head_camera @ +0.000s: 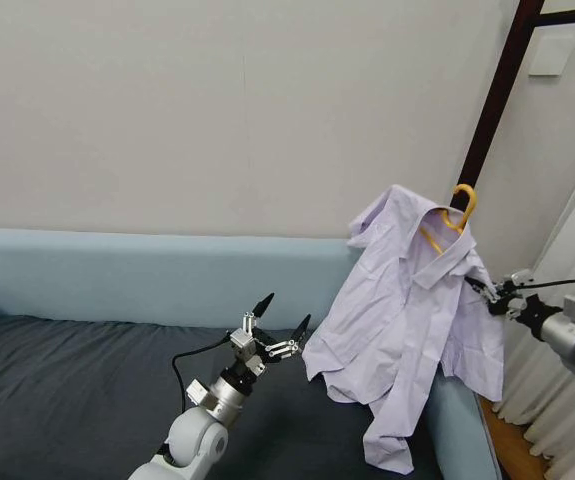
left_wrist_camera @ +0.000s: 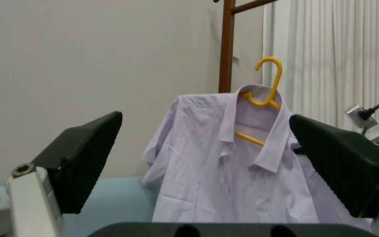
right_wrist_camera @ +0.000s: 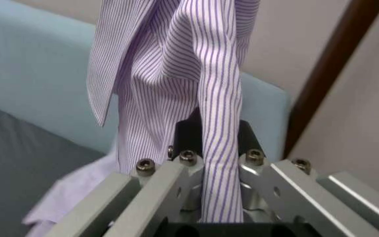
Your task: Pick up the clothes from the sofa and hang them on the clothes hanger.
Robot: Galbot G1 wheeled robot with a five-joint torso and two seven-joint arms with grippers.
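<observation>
1. Plain pale wall behind a light-blue sofa with a dark seat: my working station.
2. Right gripper: fingers clamped tight on a vertical fold of the striped shirt, with the cloth running straight down between them.
3. Shirt: hangs directly ahead of that gripper, its lower tails draped over the sofa's end and seat. I judge it light, limp and apt to slide. It is best held at the collar or shoulder seam, where the layers are thick, not by the loose tails.
4. Yellow hanger: above the right gripper, inside the collar, its hook on nothing I can see. I cannot tell what bears it.
5. Dark wooden pole: just beyond the hanger, rising past it.
6. Left gripper: fingers spread wide and holding nothing, poised over the seat. The shirt is near, ahead of its fingertips.
</observation>
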